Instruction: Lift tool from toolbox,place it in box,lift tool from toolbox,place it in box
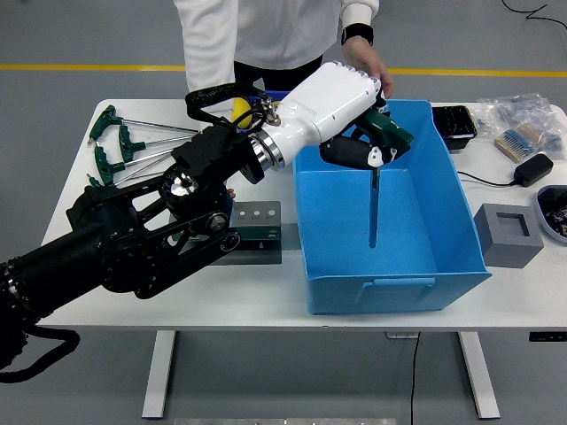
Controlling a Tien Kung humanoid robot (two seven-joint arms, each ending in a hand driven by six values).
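Left hand (359,142) is gripping the green-handled T-wrench (376,177) tight, fingers clenched around the handle. Its shaft is hanging pretty much vertical, tip pointing down into the blue box (390,288).

A black, jointed left arm (133,239) is seen, with a silver wrist ring and a white-cased hand (341,106). A black cable is looped at the wrist. White sleeves and a black wristband are worn by the person (266,31).
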